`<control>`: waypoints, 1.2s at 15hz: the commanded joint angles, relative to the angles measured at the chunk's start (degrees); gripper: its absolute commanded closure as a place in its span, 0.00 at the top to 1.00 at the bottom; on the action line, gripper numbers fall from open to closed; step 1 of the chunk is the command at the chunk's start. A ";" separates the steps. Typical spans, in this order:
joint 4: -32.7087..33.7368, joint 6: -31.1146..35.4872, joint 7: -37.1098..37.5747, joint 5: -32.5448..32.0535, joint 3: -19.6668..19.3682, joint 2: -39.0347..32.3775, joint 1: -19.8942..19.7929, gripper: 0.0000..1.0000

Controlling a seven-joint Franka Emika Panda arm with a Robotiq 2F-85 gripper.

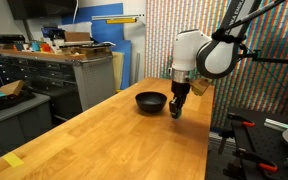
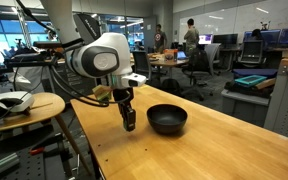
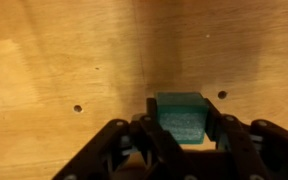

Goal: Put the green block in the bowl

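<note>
In the wrist view the green block (image 3: pixel 181 112) sits just right of centre in the lower half of the frame, squarely between the two dark fingers (image 3: pixel 144 135) of the claw (image 3: pixel 181 126), which come in from the bottom edge. The claw is narrowed to the block's width, its fingers lying against the block's left and right sides, so it has hold of the block. The block's top face and near face both show, and its far edge points toward the upper part of the frame. Behind it lies the bare wooden bench (image 3: pixel 64 50), with a small dark spot (image 3: pixel 77 108) to the left of the block and another (image 3: pixel 222 95) just to its upper right. In both exterior views the claw (image 1: pixel 177 110) (image 2: pixel 129 122) points straight down, low over the bench (image 1: pixel 104 140) (image 2: pixel 224 140), just beside the black bowl (image 1: pixel 151 101) (image 2: pixel 167 119) and outside its rim. The block shows only as a small patch between the fingertips in the exterior views.
</note>
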State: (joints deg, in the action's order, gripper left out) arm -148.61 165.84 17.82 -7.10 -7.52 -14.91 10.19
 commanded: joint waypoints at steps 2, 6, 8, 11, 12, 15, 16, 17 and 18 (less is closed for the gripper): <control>4.16 -11.12 -4.53 1.27 3.42 5.16 -1.94 0.21; 9.48 -16.46 -6.11 1.26 5.05 5.25 -3.42 0.21; 12.53 -17.51 -6.52 1.20 5.14 4.02 -4.26 0.21; 16.69 -17.72 -7.03 1.02 4.72 1.64 -5.61 0.21; 17.83 -17.59 -7.32 1.23 4.66 0.82 -6.10 0.21; 21.55 -17.44 -9.34 2.91 4.95 -2.84 -7.98 0.21; 22.64 -17.56 -10.07 3.72 5.11 -4.14 -8.52 0.21; 23.83 -17.67 -11.14 4.92 5.43 -5.77 -9.15 0.21; 24.92 -17.69 -11.97 6.01 5.75 -7.32 -9.66 0.21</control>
State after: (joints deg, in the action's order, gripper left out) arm -128.83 149.89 9.49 -4.68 -3.42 -17.36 2.74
